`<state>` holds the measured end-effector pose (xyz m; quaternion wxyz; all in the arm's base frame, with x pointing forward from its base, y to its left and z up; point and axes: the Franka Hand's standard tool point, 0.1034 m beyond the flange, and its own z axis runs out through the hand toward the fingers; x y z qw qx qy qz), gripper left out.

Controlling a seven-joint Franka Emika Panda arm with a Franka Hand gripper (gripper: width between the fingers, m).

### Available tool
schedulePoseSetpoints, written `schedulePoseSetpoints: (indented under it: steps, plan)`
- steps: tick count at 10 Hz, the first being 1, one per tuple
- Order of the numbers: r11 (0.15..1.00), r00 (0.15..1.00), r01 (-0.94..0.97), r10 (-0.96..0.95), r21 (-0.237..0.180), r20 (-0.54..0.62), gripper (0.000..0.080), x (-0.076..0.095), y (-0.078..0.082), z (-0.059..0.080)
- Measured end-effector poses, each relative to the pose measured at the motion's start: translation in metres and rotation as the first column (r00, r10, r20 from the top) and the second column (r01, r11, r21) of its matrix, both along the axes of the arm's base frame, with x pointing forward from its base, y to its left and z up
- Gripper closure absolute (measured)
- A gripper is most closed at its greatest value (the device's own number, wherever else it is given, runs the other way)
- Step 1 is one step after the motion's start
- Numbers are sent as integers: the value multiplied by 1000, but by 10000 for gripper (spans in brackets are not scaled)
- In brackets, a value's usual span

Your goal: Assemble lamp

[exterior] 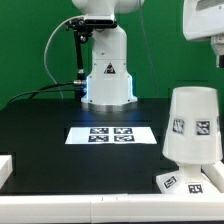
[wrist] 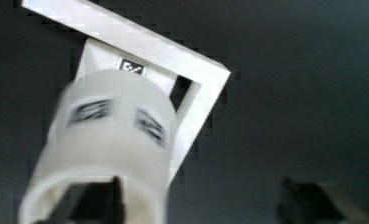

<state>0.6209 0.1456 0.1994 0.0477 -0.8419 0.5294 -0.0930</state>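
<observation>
The tapered white shade (exterior: 193, 125) stands wide end down on the squarish base block (exterior: 188, 183) at the exterior view's right, near the table's front. In the wrist view the shade (wrist: 110, 140) fills the near side, and a tag of the base (wrist: 133, 68) shows beyond it. The bulb is not in view. My gripper (wrist: 202, 205) is open and holds nothing. One finger (wrist: 92, 205) shows over the shade's top rim, the other (wrist: 314, 200) over bare black table. In the exterior view the hand (exterior: 205, 20) shows only in part, at the top right corner.
The marker board (exterior: 113, 134) lies mid-table before the white robot pedestal (exterior: 107, 70). A white rail (wrist: 163, 50) forms a corner around the base; rail pieces show along the front edge (exterior: 110, 198) and at the front left (exterior: 5, 165).
</observation>
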Motion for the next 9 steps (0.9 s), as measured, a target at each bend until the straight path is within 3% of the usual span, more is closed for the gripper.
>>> schedulePoseSetpoints:
  steps: [1, 2, 4, 6, 9]
  plan:
    - [1000, 1000, 0, 0, 0, 0, 242, 0, 0, 0]
    - [1000, 1000, 0, 0, 0, 0, 146, 0, 0, 0]
    - [998, 998, -63, 63, 3, 2, 108, -2, -7, 7]
    - [996, 996, -88, 87, 29, 9, 102, -8, -25, 22]
    - [996, 997, -83, 83, 28, 6, 101, -9, -28, 22]
